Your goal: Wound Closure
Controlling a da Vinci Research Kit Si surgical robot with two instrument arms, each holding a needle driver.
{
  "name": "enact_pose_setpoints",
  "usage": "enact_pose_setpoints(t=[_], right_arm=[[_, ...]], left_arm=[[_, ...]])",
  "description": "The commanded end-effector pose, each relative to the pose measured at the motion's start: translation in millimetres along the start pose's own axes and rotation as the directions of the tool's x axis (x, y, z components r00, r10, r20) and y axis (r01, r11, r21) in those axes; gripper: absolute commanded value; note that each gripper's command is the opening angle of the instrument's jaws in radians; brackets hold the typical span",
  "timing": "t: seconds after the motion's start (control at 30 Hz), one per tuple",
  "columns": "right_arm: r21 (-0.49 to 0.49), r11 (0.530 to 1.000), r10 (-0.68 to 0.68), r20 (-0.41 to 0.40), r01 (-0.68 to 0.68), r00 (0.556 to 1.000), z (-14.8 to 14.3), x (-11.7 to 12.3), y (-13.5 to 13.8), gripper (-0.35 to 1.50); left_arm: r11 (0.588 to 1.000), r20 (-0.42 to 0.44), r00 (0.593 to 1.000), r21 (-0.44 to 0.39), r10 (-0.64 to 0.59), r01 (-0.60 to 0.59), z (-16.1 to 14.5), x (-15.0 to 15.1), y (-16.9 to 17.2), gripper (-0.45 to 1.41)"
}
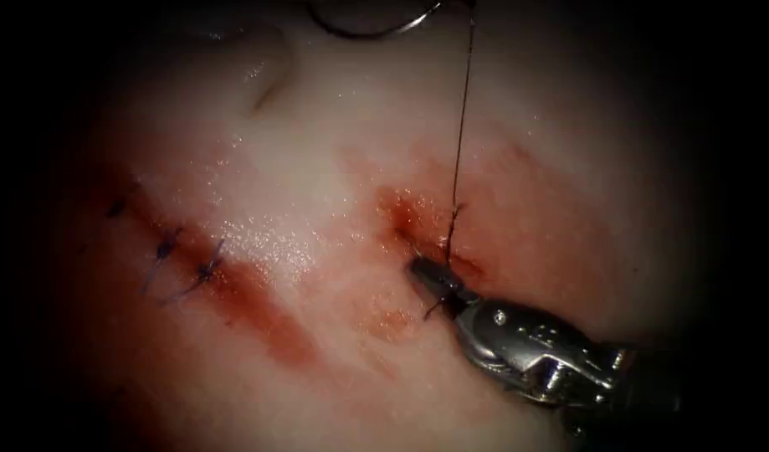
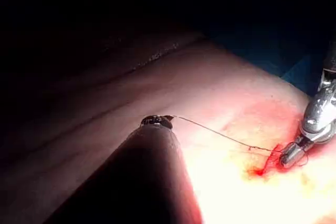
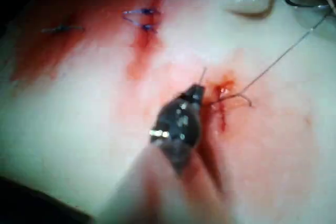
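Nearest the endoscope, the right arm's pincer reaches in from the lower right, its steel wrist gleaming, and its tip is down at the near end of the small cut on the tissue. The jaws look closed, pinched on the short tail of thread that pokes out dark just beside the tip; the right wrist view shows the same tool nose-down against the wet red slit, with a little curl of thread just beyond it. Red fluid pools around that cut and stains the tissue on both sides.

From the cut the thread's long strand rises straight and taut, away from the viewer, toward the top edge. In the left wrist view that strand runs from the wound to the left arm's pincer, whose jaws are closed on it at the very tip.

Over to the left of the cut, a longer red streak runs diagonally, carrying blue stitches with short cut ends standing off them.

Farthest back, at the top edge of the endoscope view, the curved needle shows as a thin silver arc, clear of the tissue, not driven into it. Whether anything grips it there cannot be told.
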Motion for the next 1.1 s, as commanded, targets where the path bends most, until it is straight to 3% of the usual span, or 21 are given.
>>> enact_pose_setpoints(t=[0.03,0.53,1.1], right_arm=[[0.002,1.0,-0.002,0.004,0.002,1.0,0.4,-0.9,-0.5,-0.35],[0.074,0.997,-0.011,0.033,0.009,0.999,-2.6,-2.3,-1.0,-0.35],[0.194,0.977,-0.098,0.028,0.09,0.995,-2.9,-3.0,-2.6,-0.35]], left_arm=[[1.0,-0.001,1.0,0.001,0.004,-0.004,0.6,0.2,-0.5,-0.45],[1.0,0.009,1.0,0.019,-0.005,0.005,0.9,0.3,-3.2,-0.45],[0.995,-0.004,0.998,0.083,0.062,-0.062,0.4,2.4,-5.9,-0.45]])
